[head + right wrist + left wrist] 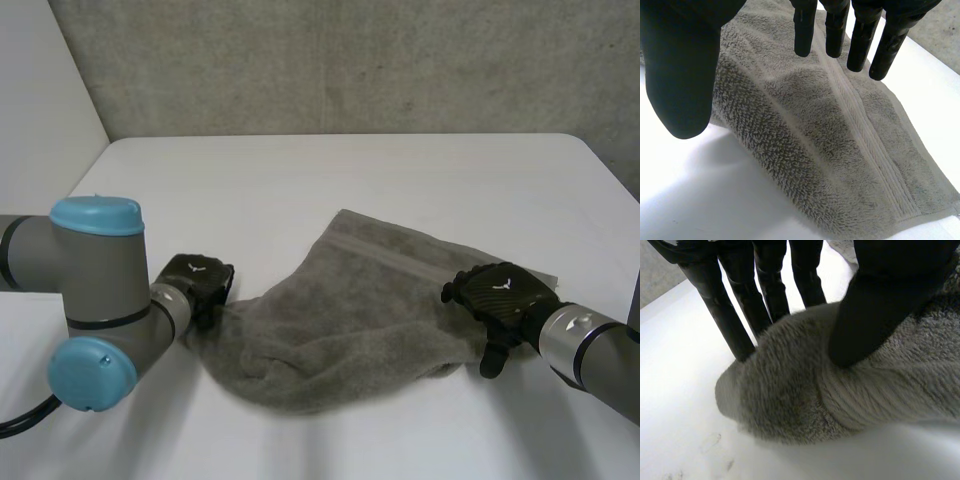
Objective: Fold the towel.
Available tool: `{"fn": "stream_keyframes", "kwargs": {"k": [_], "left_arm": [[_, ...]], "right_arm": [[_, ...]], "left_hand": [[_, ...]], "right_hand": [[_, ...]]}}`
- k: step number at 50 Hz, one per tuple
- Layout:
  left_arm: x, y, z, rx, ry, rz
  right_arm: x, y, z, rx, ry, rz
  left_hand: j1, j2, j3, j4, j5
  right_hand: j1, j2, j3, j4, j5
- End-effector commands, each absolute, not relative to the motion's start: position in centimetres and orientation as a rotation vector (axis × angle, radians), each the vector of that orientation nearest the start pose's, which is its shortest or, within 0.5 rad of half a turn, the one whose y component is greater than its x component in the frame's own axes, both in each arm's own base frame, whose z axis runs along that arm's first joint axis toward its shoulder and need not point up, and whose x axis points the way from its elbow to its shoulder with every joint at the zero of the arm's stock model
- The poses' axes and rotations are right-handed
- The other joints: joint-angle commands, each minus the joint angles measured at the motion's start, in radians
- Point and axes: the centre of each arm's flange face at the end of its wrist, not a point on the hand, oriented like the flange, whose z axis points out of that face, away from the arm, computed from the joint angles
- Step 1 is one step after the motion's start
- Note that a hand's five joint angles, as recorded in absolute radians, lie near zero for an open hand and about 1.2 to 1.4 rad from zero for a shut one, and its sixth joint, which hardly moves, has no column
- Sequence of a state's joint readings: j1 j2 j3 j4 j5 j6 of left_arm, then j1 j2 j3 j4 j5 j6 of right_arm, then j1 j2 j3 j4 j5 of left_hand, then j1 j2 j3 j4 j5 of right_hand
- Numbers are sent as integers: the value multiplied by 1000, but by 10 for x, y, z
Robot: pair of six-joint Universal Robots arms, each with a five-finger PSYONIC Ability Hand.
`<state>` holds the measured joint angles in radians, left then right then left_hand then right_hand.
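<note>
A grey towel (350, 320) lies rumpled on the white table (300, 180), with its far right part flat and its near left part bunched. My left hand (195, 282) is at the towel's left edge. In the left wrist view its thumb (880, 300) presses on a raised fold of the towel (840, 390), and its fingers (735, 315) go down behind that fold, pinching it. My right hand (500, 295) hovers over the towel's right edge. In the right wrist view its fingers (835, 30) hang straight above the towel (830, 130), with the thumb (680, 65) apart from them.
The white table runs wide to the back and both sides. A grey wall (350, 60) stands behind its far edge. My left arm's elbow (95, 300) sits at the near left beside the towel.
</note>
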<state>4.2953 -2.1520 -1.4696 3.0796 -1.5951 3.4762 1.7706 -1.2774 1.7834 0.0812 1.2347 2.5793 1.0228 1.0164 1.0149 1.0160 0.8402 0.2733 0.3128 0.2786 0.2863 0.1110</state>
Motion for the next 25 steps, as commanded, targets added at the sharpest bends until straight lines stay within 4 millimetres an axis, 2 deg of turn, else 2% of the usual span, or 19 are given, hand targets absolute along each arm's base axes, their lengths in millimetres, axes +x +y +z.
{"fn": "stream_keyframes", "kwargs": {"k": [1, 2, 3, 5, 6, 7, 11, 13, 17, 19, 20, 21, 22, 24, 25], "left_arm": [[-266, -279, 156, 974, 2516, -1661], [-266, -280, 156, 973, 2516, -1662], [-267, -282, 159, 965, 2498, -1692], [-268, -285, 163, 957, 2480, -1726], [-270, -288, 166, 952, 2464, -1755], [-270, -288, 166, 952, 2464, -1755], [-269, -303, 179, 901, 2404, -1852], [-268, -308, 184, 884, 2386, -1877], [-266, -319, 194, 846, 2342, -1936], [-266, -324, 200, 825, 2314, -1981], [-268, -330, 207, 810, 2271, -2037], [-268, -338, 216, 779, 2217, -2099], [-268, -338, 216, 779, 2217, -2100], [-269, -357, 246, 691, 2058, -2289], [-269, -357, 246, 691, 2057, -2290]], "right_arm": [[216, -249, 164, -1224, 2336, -1481], [216, -250, 161, -1241, 2340, -1468], [216, -250, 161, -1241, 2340, -1468], [220, -254, 156, -1295, 2336, -1454], [220, -254, 156, -1296, 2336, -1454], [226, -252, 154, -1340, 2325, -1435], [236, -250, 148, -1431, 2300, -1378], [242, -252, 141, -1494, 2308, -1296], [244, -261, 144, -1515, 2329, -1268], [249, -277, 160, -1499, 2307, -1368], [249, -277, 160, -1499, 2307, -1368], [252, -289, 172, -1474, 2283, -1467], [252, -289, 172, -1474, 2283, -1468], [267, -320, 210, -1345, 2163, -1792], [267, -320, 210, -1345, 2162, -1793]], "left_hand": [[373, 380, 381, 380, 382], [373, 380, 381, 380, 382], [373, 380, 381, 380, 382], [373, 380, 381, 380, 382], [373, 380, 381, 380, 382], [373, 380, 381, 380, 382], [373, 380, 381, 380, 382], [373, 380, 381, 380, 382], [373, 380, 381, 380, 382], [373, 380, 381, 380, 382], [373, 380, 381, 380, 382], [373, 380, 381, 380, 382], [373, 380, 381, 380, 382], [373, 380, 381, 380, 382], [373, 380, 381, 380, 382]], "right_hand": [[190, 151, 185, 177, 178], [379, 340, 374, 366, 367], [381, 342, 376, 368, 369], [819, 780, 814, 806, 807], [822, 782, 816, 809, 809], [1092, 1052, 1087, 1079, 1080], [1123, 1083, 1118, 1110, 1111], [1123, 1083, 1118, 1110, 1111], [1123, 1083, 1118, 1110, 1111], [1123, 1083, 1118, 1110, 1111], [1123, 1083, 1118, 1110, 1111], [1123, 1083, 1118, 1110, 1111], [1123, 1083, 1118, 1110, 1111], [1123, 1083, 1118, 1110, 1111], [1123, 1083, 1118, 1110, 1111]]}}
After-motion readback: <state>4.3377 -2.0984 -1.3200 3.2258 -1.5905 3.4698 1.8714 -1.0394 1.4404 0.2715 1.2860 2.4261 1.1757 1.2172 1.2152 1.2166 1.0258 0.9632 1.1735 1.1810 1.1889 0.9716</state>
